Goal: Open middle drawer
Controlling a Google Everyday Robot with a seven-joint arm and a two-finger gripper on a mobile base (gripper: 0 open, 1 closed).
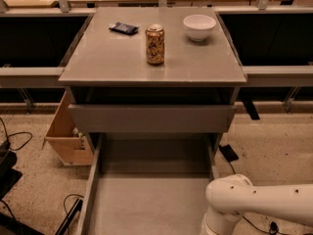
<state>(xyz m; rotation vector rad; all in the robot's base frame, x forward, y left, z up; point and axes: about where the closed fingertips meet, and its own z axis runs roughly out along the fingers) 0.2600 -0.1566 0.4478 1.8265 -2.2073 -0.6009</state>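
Below the counter's point(122, 58) front edge, the middle drawer point(146, 204) stands pulled far out, so the task looks essentially done. The gripper is hidden under the arm point(254, 199), nearly closed, its hold impossible to tell.

Cabinet top point(122, 58) — smooth grey, faint sheen. Middle drawer point(146, 199): matt grey inside, plain. Can point(155, 44): metal, glossy print. Bowl point(199, 27): white, looks glazed. Box point(66, 131): brown board, matt. Floor point(274, 141): speckled, rough. Arm point(259, 202) — smooth white plastic shell; gripper out of frame below it.
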